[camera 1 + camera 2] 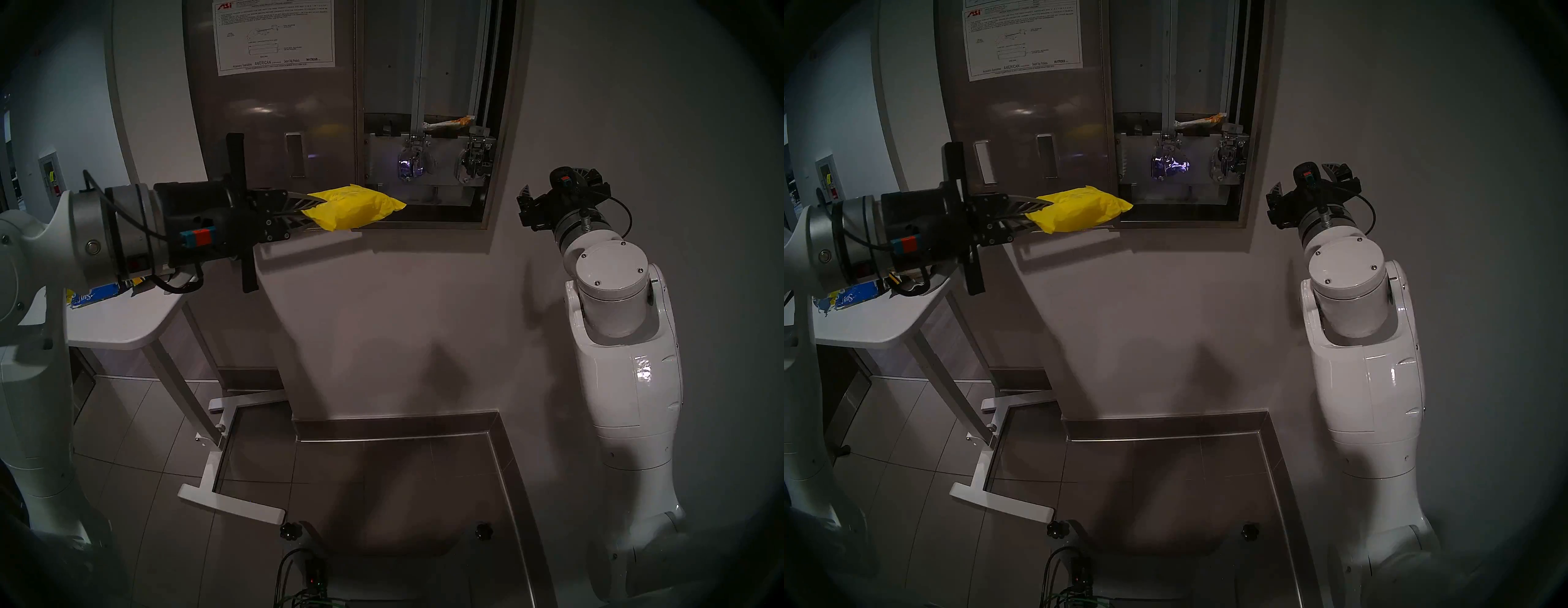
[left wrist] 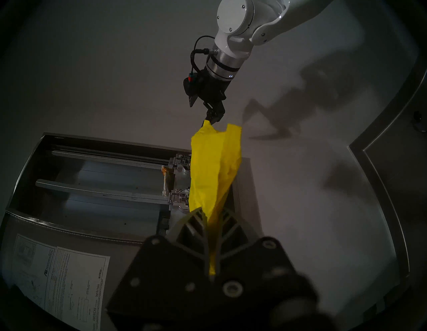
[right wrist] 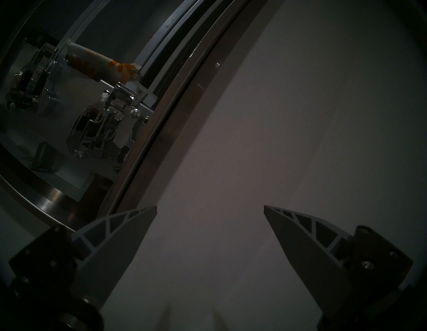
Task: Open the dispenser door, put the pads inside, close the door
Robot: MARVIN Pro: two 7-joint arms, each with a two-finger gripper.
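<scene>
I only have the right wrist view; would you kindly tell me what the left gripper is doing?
Observer: The left gripper is shut on a yellow pad.
Operator: Thank you. Where is that pad relative to the dispenser?
Observer: In the head view its tip overlaps the lower left corner of the dispenser; it is not in a chute.
Operator: And how does the door stand?
Observer: The door is swung open to the left, its instruction sheet facing the robot.

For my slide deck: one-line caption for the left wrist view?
Left gripper carries yellow pad toward the open dispenser.
</scene>
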